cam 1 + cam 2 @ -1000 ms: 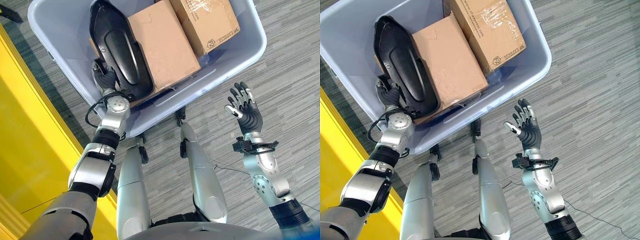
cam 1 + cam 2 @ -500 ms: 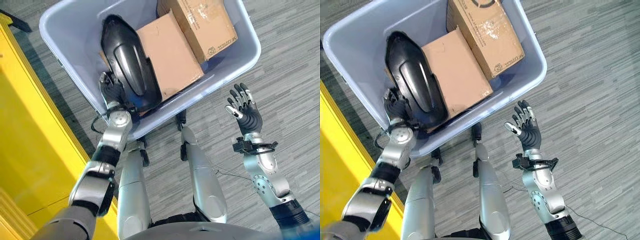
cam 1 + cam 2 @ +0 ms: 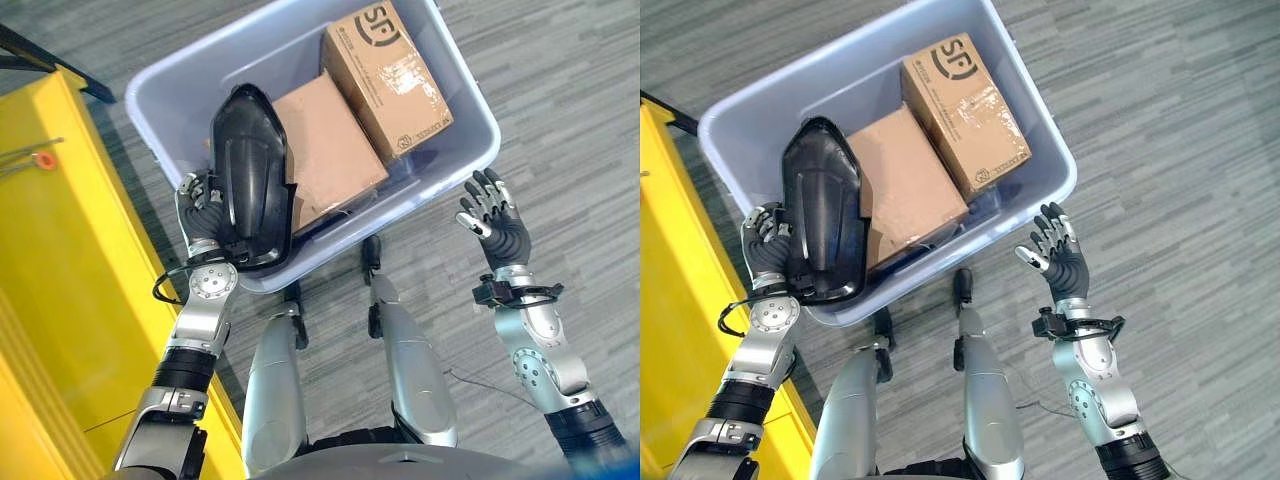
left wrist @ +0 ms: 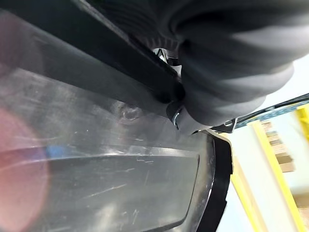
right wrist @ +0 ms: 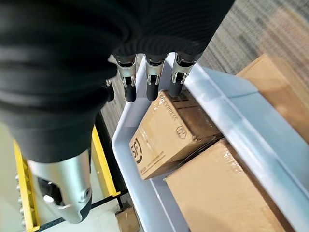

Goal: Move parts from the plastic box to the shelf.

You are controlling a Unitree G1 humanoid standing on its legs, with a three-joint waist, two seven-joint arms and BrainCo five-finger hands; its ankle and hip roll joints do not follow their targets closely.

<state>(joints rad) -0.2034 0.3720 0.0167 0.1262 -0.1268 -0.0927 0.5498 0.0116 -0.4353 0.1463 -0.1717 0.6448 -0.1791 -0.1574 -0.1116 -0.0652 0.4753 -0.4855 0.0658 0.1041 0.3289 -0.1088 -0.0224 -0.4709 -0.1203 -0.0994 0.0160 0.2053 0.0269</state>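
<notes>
We look down on a pale blue-grey plastic box (image 3: pixel 470 150) sitting on a grey striped floor (image 3: pixel 580 120), filling the upper middle of our view. Inside it, toward 1 o'clock, lies a cardboard box with a round printed mark (image 3: pixel 385 78), and just beside it, toward the centre, lies a plain cardboard box (image 3: pixel 330 150), the two touching along their long sides. At about 9 o'clock in the box a long black moulded part (image 3: pixel 250 175) is being lifted out by our left hand, its lower end rising over the rim. Our left hand (image 3: pixel 198 215) is at that rim, at 8 o'clock from the box's centre, its fingers (image 3: pixel 762 228) wrapped round the outer edge of the black part, gripping it; the left wrist view shows the part's glossy dark surface pressed right up close. Our right hand (image 3: pixel 495 218) is raised outside the box, just past its near-right corner at 4 o'clock, with its fingers (image 5: pixel 148 82) spread and loosely straight, holding nothing, their tips near the box's rim. A yellow shelf frame (image 3: pixel 60 270) runs along the left side of the view, from 7 to 10 o'clock, close beside the plastic box.
</notes>
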